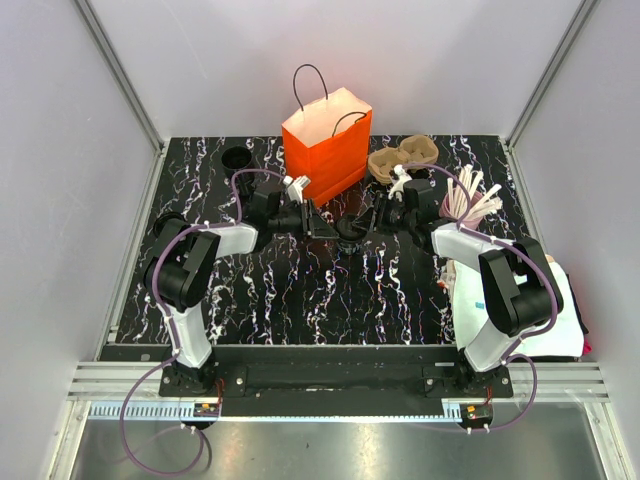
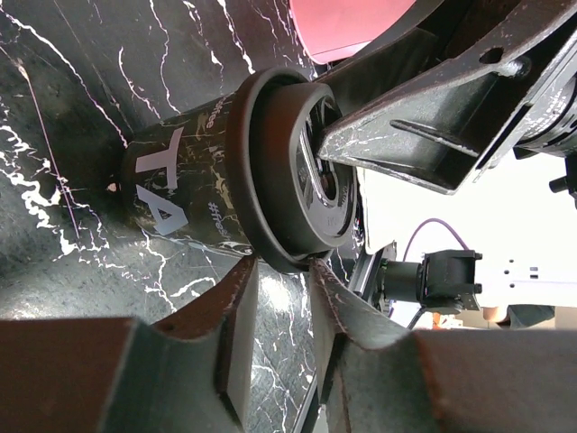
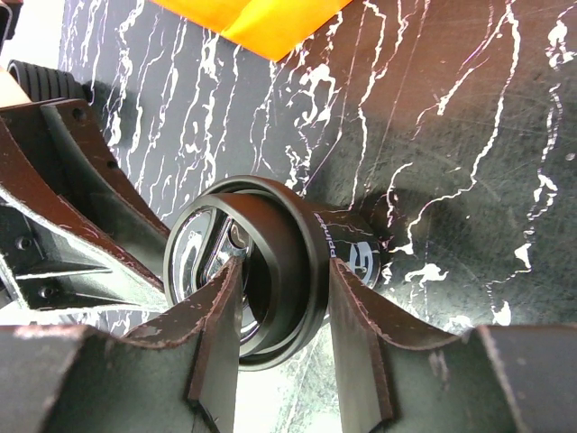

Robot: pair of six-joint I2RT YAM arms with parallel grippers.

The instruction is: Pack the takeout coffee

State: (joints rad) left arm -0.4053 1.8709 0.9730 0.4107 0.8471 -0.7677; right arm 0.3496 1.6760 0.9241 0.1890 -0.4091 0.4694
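Upright takeout coffee [image 1: 350,229], centre frame, pinched by right fingers [image 3: 356,343]; left fingers [image 2: 234,334] (narrow gap, grip unclear) at its lid [image 2: 288,171].

A robotics lab test cell, not a home or café. Plain pale panel walls [image 1: 330,60] in metal framing box in a black marbled table [image 1: 300,290] on three sides. Two robot arms, left [image 1: 190,265] and right [image 1: 510,285], are bolted at its near edge on an aluminium rail [image 1: 330,385], trailing purple cables [image 1: 160,440]. The goods look like staged props: a takeout coffee [image 1: 350,229], an orange paper bag [image 1: 325,150] and a pulp cup tray [image 1: 400,158].
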